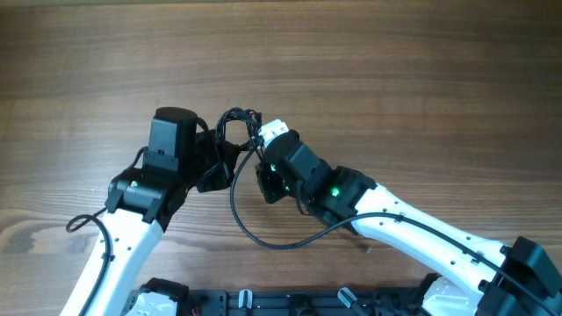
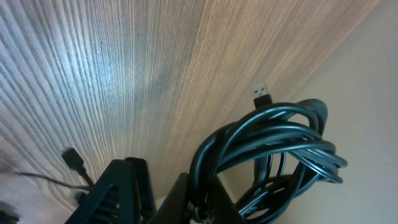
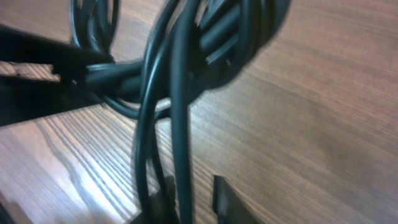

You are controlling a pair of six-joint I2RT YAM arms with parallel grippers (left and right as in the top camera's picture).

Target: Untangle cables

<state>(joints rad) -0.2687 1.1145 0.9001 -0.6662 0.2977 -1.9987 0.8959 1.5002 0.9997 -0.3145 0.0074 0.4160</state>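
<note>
Overhead view: left gripper (image 2: 163, 196) pinches the coiled thin black cable bundle (image 1: 235, 118), can't tell if right gripper (image 3: 191, 200) grips yet, so yanking might tighten knots.

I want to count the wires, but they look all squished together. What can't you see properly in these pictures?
Overhead: the cables are too small to count, and the left arm and right arm cover part.
Right wrist: strands blurred, too close to the camera; they hide one finger of the right gripper, so its grip is unclear.
Left wrist: the cables' lower loops are cut off by the bottom edge.
</note>
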